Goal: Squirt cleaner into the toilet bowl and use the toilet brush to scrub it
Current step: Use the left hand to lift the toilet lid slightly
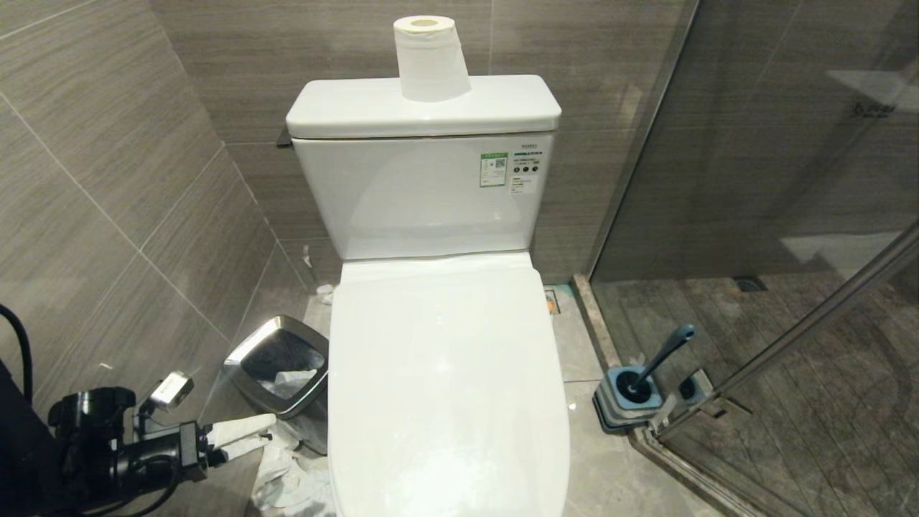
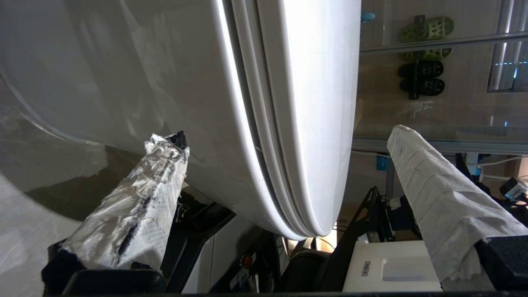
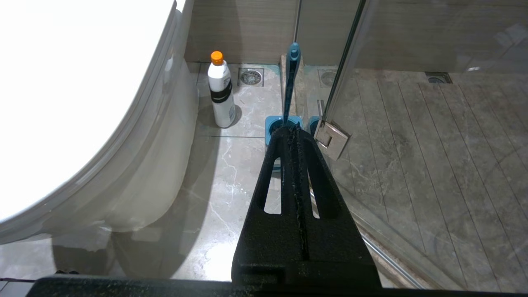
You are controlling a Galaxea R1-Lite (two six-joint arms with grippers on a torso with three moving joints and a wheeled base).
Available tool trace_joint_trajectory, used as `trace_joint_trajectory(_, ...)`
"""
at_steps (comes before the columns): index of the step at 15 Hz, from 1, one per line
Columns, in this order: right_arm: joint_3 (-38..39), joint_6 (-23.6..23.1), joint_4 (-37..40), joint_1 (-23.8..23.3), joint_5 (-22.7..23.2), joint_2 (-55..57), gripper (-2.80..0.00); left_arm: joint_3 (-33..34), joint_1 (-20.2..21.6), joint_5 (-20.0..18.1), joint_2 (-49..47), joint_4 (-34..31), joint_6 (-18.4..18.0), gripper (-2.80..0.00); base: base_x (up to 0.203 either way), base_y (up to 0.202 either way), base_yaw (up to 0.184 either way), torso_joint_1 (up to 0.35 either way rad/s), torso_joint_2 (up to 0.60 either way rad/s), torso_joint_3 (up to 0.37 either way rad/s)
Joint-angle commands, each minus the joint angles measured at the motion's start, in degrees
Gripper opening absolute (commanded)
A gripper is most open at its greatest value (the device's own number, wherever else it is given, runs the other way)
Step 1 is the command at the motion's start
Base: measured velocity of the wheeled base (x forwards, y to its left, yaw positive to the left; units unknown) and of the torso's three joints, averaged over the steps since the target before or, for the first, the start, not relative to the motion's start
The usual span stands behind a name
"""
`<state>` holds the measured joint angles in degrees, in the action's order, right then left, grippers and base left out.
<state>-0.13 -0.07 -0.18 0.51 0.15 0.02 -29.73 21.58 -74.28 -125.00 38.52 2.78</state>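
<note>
Left pincer (image 1: 262,434) sits low beside the toilet bowl (image 1: 445,388), paper-wrapped fingers (image 2: 136,202) spread wide, straddling the left edge of the closed lid, gripping nothing. Right pincer (image 3: 293,131) is pressed together. Just beyond its tip the toilet brush (image 3: 291,82) stands in its holder (image 3: 273,126), handle upright, rounded tip up. The cleaner (image 3: 220,90) stands upright nearby, orange cap on top.

left hand (image 1: 251,438): fingers spread wide, low | right hand (image 3: 293,128): closed, parked
</note>
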Motion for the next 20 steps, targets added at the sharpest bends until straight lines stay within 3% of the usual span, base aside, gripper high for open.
trace_joint_trajectory(1, 0.0, 0.0, 0.0, 0.0, 0.0, 0.1, -2.80, 0.6, -0.2, -1.1, 0.0, 0.2, -0.1, 0.00, 0.000, 0.000, 0.000, 0.000, 0.00, 0.000)
trace_joint_trajectory(5, 0.0, 0.0, 0.0, 0.0, 0.0, 0.1, -2.80, 0.6, -3.6, -1.3, -0.3, 2.1, -0.4, 0.00, 0.000, 0.000, 0.000, 0.000, 0.00, 0.000)
trace_joint_trajectory(10, 0.0, 0.0, 0.0, 0.0, 0.0, 0.1, -2.80, 0.5, -1.4, -1.4, 0.2, 2.0, 0.1, 0.00, 0.000, 0.000, 0.000, 0.000, 0.00, 0.000)
trace_joint_trajectory(20, 0.0, 0.0, 0.0, 0.0, 0.0, 0.1, -2.80, 4.3, -2.5, -1.5, 1.0, 1.8, -0.1, 0.00, 0.000, 0.000, 0.000, 0.001, 0.00, -0.024)
